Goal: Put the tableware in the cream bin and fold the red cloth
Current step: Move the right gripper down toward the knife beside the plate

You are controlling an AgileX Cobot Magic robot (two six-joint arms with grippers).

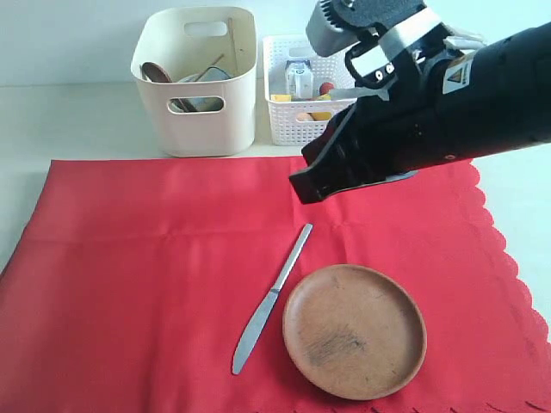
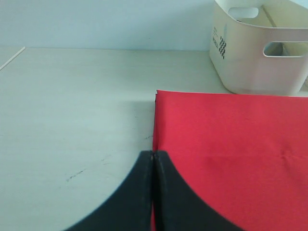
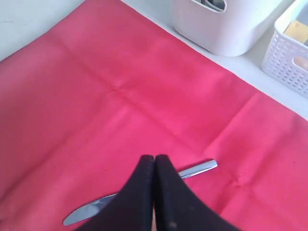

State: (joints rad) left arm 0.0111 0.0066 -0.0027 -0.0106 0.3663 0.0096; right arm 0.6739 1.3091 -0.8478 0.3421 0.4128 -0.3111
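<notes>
Lowest in the exterior frame, the round brown plate [image 1: 355, 331] sits at lower right on the red cloth [image 1: 129, 284], its near rim close to the cloth's scalloped front edge. Just left of it and not touching, the metal table knife [image 1: 271, 301] lies slanted, blade toward the lower left and handle toward the centre. Left of the knife you have a wide stretch of bare cloth (only fold creases cross it). The cloth's scalloped right edge runs down the right side of the frame, with pale table [image 1: 534, 198] beyond.

Your right gripper [image 3: 154, 158] hangs beyond the knife's handle end at centre right, jaws pressed together and holding nothing. Your left gripper [image 2: 153, 155] is likewise closed and empty, its tips over the cloth's side edge near a corner, with bare table alongside.

Farthest, at upper centre, the cream bin [image 1: 198, 120] stands just off the cloth's far edge with a brown wooden spoon [image 1: 156, 72] inside. A white lattice basket [image 1: 288, 120] is just beside it to the right.
</notes>
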